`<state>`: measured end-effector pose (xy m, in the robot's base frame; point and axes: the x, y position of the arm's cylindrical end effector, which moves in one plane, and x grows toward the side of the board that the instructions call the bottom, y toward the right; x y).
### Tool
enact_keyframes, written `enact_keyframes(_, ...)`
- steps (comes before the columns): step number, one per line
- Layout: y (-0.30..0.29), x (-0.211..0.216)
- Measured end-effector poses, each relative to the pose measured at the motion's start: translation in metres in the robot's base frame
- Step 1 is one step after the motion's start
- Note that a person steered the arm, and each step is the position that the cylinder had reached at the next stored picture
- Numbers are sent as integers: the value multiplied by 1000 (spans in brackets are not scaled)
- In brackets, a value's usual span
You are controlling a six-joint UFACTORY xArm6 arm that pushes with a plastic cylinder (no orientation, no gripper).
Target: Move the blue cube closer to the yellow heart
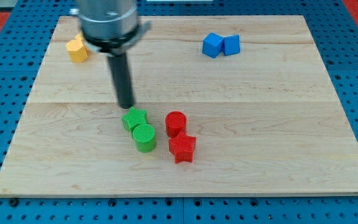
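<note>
Taking my tip [127,106] as the landmark: nearest the view's bottom, below and to its right, sit the red star [182,148] and the green cylinder [144,137], then the red cylinder [175,123] just above the star and the green star [133,117] almost touching my tip from below. The tip is a bare rod, so it grasps nothing, and it rests against no task block. Farther off, well up and to the right of the tip, two blue blocks touch each other; I take the left one as the blue cube [212,45], with the other blue block [232,44] beside it. Up and left of the tip, partly hidden by the arm, is the yellow heart [77,50]. I judge the task not begun: cube and heart are well apart, with bare wooden board [278,124] between them and only my own arm near that line
</note>
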<state>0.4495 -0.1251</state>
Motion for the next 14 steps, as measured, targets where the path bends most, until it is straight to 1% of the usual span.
enact_keyframes(1,14,14)
enact_keyframes(2,57,18)
enact_keyframes(3,58,38)
enact_keyframes(4,59,39)
enact_keyframes(6,58,-1)
enact_keyframes(8,59,-2)
enact_keyframes(9,74,-3)
enact_keyframes(10,162,-45)
enact_keyframes(11,274,-98)
enact_keyframes(12,341,-141)
enact_keyframes(13,297,-147)
enact_keyframes(14,221,-153)
